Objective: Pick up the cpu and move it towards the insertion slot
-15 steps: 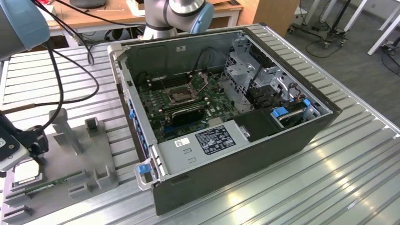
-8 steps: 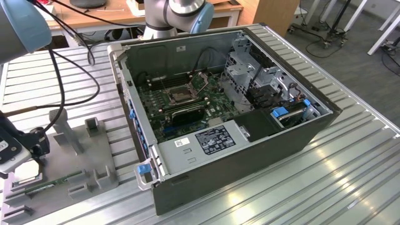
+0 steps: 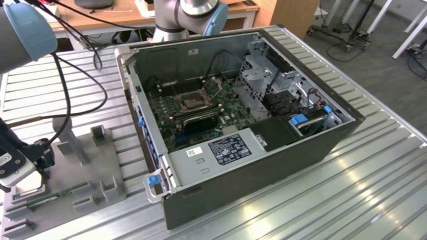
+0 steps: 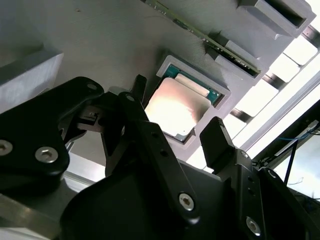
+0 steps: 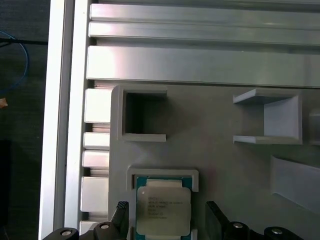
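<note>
Tip: black two-finger claw point(image 4: 177, 107) spread wide, nothing held, straddling silvery square cpu point(image 4: 170, 116) in grey tray point(image 3: 110, 160), lower left of exterior view; edges best pinched evenly, lifted level.

Ribbed metal table point(image 3: 373, 200), slats glinting under overhead light. Beyond table, far side: wooden desk point(image 3: 127, 20). Past table's corner, exterior view's right: grey floor point(image 3: 380, 65), wheeled stand point(image 3: 337, 36), white frame legs point(image 3: 415, 30).
</note>
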Robot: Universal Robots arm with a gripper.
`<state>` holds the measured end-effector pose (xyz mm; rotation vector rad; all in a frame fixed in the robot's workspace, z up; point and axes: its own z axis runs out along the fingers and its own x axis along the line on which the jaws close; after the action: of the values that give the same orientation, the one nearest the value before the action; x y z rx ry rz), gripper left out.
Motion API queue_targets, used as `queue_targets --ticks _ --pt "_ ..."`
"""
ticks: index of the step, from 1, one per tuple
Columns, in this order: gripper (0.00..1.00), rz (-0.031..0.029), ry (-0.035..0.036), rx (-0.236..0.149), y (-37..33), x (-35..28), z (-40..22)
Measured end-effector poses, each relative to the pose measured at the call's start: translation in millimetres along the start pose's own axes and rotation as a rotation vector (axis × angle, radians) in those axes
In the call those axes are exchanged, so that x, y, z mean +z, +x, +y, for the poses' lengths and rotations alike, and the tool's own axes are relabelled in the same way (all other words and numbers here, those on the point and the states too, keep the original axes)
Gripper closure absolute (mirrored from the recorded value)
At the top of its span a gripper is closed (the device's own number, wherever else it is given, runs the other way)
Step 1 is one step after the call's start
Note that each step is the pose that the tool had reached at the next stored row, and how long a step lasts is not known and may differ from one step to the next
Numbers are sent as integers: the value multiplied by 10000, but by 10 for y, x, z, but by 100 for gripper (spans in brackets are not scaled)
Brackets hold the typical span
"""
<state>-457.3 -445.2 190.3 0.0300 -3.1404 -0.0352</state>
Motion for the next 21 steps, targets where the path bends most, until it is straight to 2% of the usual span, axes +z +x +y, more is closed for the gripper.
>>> queue_targets --ticks 14,21 --pt "29 -1 -1 0 -1 73 -1" --pt "29 0 0 0 5 76 -1"
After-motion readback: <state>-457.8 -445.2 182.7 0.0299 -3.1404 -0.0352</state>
